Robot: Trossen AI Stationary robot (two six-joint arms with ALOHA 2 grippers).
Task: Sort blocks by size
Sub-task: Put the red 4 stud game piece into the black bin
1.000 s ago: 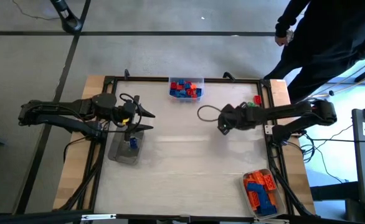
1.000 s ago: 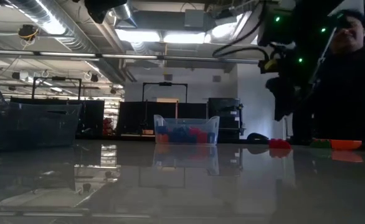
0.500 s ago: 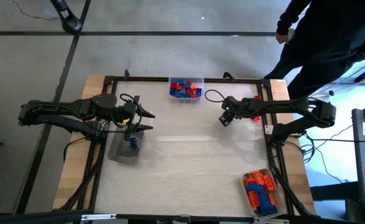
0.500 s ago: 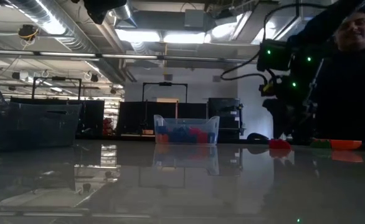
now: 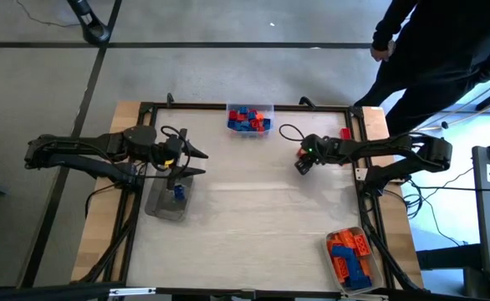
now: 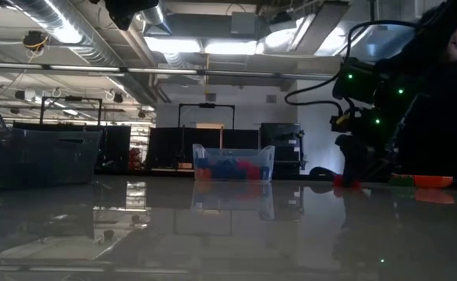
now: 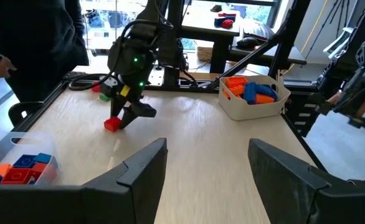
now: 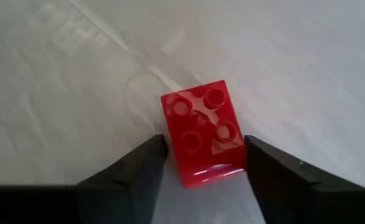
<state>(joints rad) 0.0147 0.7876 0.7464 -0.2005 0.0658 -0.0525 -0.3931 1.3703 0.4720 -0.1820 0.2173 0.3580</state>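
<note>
A red block with four studs lies flat on the table, studs up. My right gripper points steeply down over it, open, with one finger on each side of the block. From across the table, the same block shows under that gripper. From above, my right gripper hides most of the block. My left gripper hangs open and holds nothing, above a clear tray with a blue block in it. My right gripper comes at the red block from above, slanting down. Its fingertips stand close against two opposite sides of the block. I cannot tell whether they touch it. The block rests flat on the table.
A clear tray of blue and red blocks stands at the far edge. A tray of orange and blue blocks stands at the near right corner. Loose red and green blocks lie by the far right corner. A person stands beyond it.
My right gripper has come down toward the table and tipped more steeply downward, ending low over the red block. Its arm has swung toward the far edge. My left arm has kept still.
</note>
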